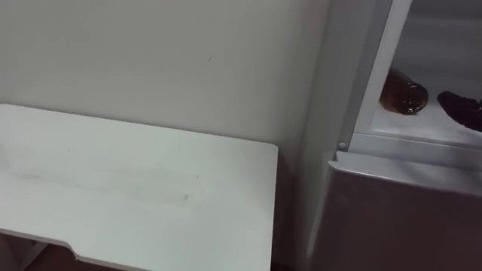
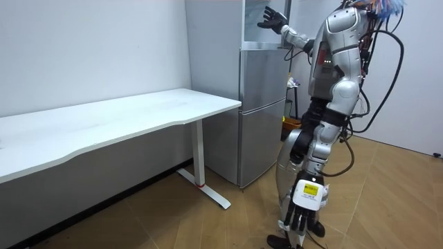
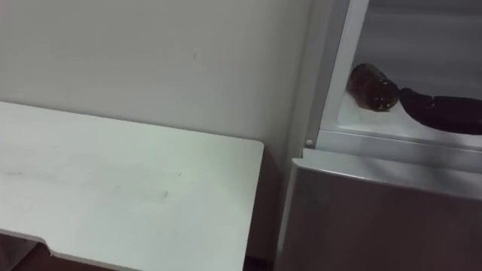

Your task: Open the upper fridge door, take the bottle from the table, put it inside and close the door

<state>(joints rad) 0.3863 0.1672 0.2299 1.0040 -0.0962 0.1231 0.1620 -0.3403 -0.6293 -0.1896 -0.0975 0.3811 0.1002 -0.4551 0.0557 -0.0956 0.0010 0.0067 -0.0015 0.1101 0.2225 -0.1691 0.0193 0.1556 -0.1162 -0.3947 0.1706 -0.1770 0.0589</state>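
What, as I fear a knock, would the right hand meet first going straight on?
Probably the brown bottle lying on the white fridge shelf; the open right hand points toward it from close by, though depth is unclear.

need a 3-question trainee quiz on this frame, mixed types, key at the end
1. True or false: the upper fridge is shut.
2. Where is the bottle? A) on the table B) on the floor C) lying in the upper fridge.
3. Fill in: the ___ hand reaches into the upper fridge, beside the bottle.
Key: 1 false, it stands open; 2 C; 3 right hand, open. The left hand hangs at the robot's side.
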